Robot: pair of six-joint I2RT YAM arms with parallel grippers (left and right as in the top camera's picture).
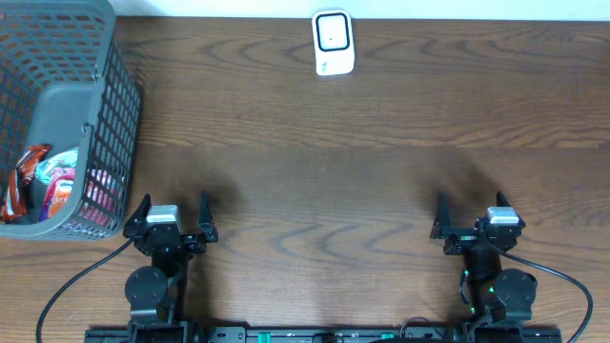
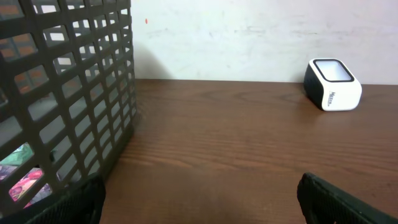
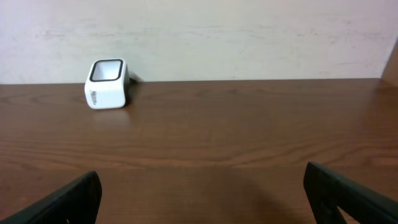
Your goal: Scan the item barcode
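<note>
Your left claw is sitting with its fingers spread wide and is holding nothing; bare wood is showing between them in its wrist view. Your right claw is gaping just as wide and is also gripping nothing. Both are sitting at the near side of the tabletop, well apart from each other and pointing toward the far side.

Just beside your left claw, on its left, the grey mesh basket is standing upright. The colourful packets are lying inside it at the bottom. The mesh is hiding only part of them, but no barcode is showing from here.

Farther out, the white scanner is standing near the far edge of the tabletop, roughly midway between your two arms, with its dark-rimmed window facing up. Behind it a pale wall is running along the tabletop's far edge.
</note>
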